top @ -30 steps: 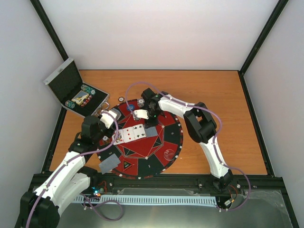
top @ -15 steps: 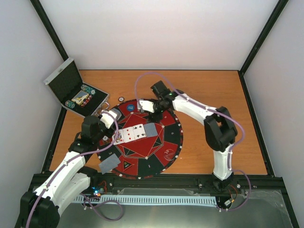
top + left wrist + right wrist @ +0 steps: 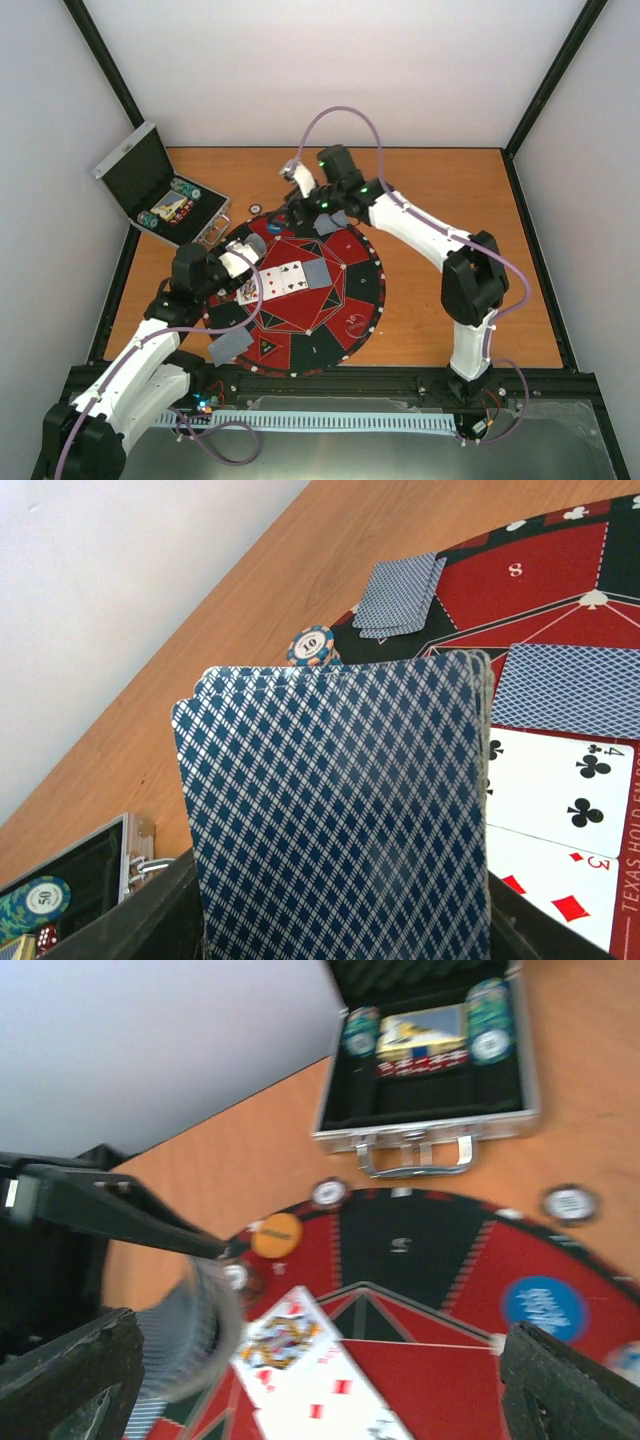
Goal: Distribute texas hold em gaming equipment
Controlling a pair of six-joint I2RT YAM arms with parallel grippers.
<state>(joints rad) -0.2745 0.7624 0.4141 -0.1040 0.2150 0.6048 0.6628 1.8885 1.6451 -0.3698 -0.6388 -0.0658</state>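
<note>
My left gripper [image 3: 340, 950] is shut on an upright deck of blue-backed cards [image 3: 340, 800], held over the left part of the mat [image 3: 238, 262]. On the mat lie face-up cards [image 3: 275, 281], showing clubs [image 3: 555, 790] and diamonds [image 3: 560, 885], with a face-down card [image 3: 318, 272] beside them. A face-down pair [image 3: 400, 595] sits at the far rim, another pair [image 3: 230, 343] at the near left. My right gripper [image 3: 303, 205] hangs open and empty above the mat's far edge. An orange chip [image 3: 277, 1234], blue chip [image 3: 545, 1305] and white chips [image 3: 329, 1192] dot that edge.
The round red-and-black mat [image 3: 355, 290] fills the table's middle. The open silver case [image 3: 160, 195] with chip stacks stands at the far left. A dark triangular marker [image 3: 268, 347] and a clear button [image 3: 357, 323] lie on the mat's near part.
My right gripper has opened wide and drawn back from the mat's centre to its far edge, leaving the face-down card beside the face-up ones. The left gripper shifted slightly right with the deck.
</note>
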